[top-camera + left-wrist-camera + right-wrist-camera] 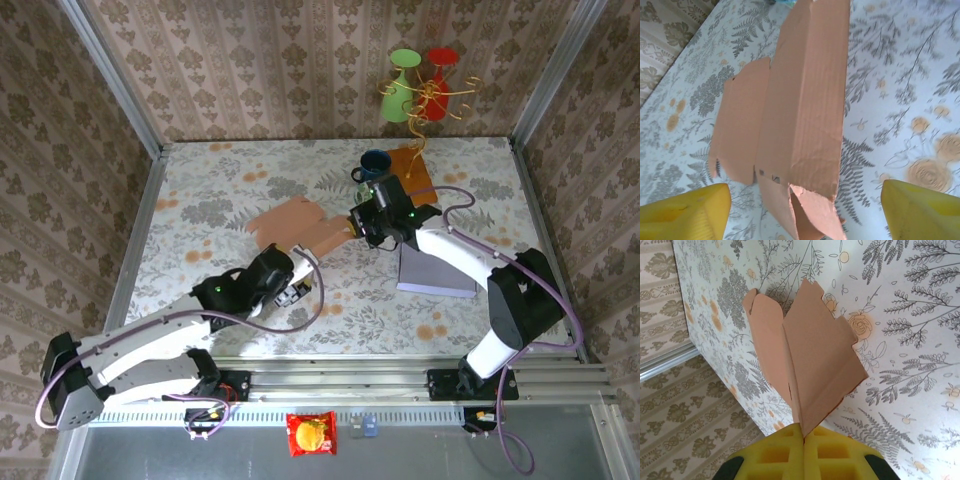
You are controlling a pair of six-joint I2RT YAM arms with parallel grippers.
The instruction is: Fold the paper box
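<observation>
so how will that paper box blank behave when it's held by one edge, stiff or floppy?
Probably light: the right gripper holds the paper box by one edge pinch alone. Panels look fairly stiff, flat corrugated card, but it will likely hinge at the creases, as the side flaps already sit angled. The crumpled near corner suggests it dents easily.

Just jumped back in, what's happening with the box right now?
The right claw is shut on one edge of the paper box, which is held up over the flowered table with one panel tilted up along a crease. The left claw is open at the box's other end, holding nothing. The box isn't folded up yet.
</observation>
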